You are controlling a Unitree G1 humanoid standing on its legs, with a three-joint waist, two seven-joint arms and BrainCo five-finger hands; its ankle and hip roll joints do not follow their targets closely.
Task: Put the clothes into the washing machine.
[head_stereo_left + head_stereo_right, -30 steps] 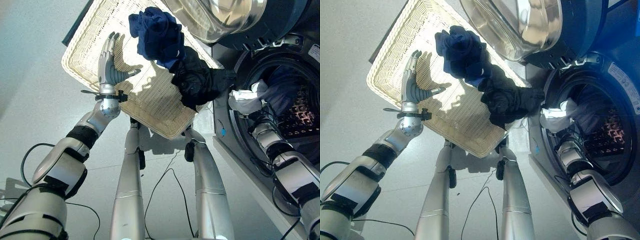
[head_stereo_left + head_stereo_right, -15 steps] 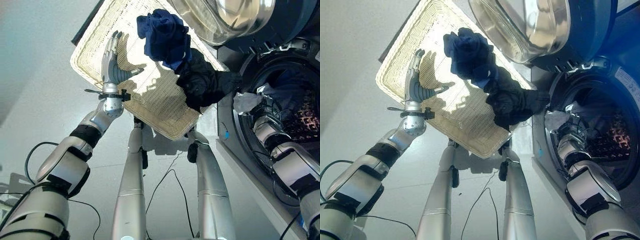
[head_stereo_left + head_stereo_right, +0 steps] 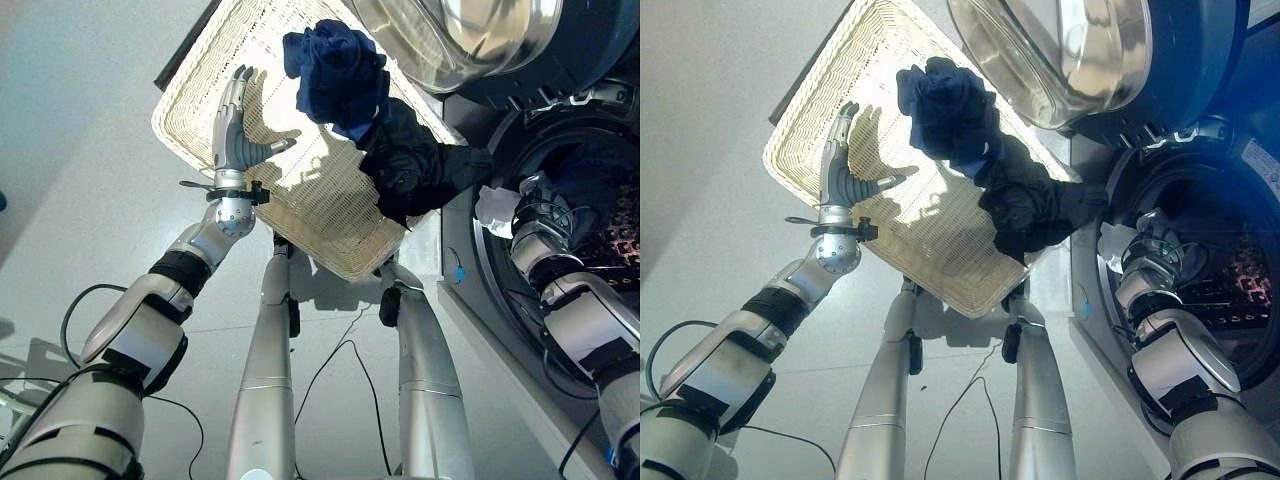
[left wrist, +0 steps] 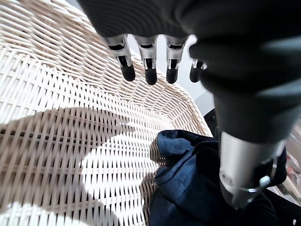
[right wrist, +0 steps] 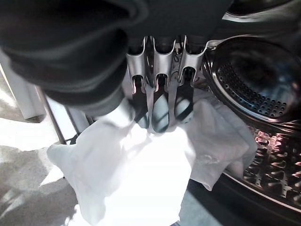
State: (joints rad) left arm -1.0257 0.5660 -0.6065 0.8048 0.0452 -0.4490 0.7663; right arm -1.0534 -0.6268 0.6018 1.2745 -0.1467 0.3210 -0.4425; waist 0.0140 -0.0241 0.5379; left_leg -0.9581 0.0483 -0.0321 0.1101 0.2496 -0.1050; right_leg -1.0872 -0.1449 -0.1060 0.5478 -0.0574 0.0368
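Right hand [image 5: 160, 101] clutching white cloth [image 5: 136, 174] at drum mouth [image 5: 263, 84], cloth's lower edge cut off.

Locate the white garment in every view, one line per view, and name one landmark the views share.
Left eye view: white garment at the drum opening, beside the right hand.
Right eye view: white garment at the same opening, far right.
Left wrist view: not in it; wicker basket and navy garment there.
Right wrist view: white garment, centre, gripped by curled fingers.
Shared landmark: washing machine drum.
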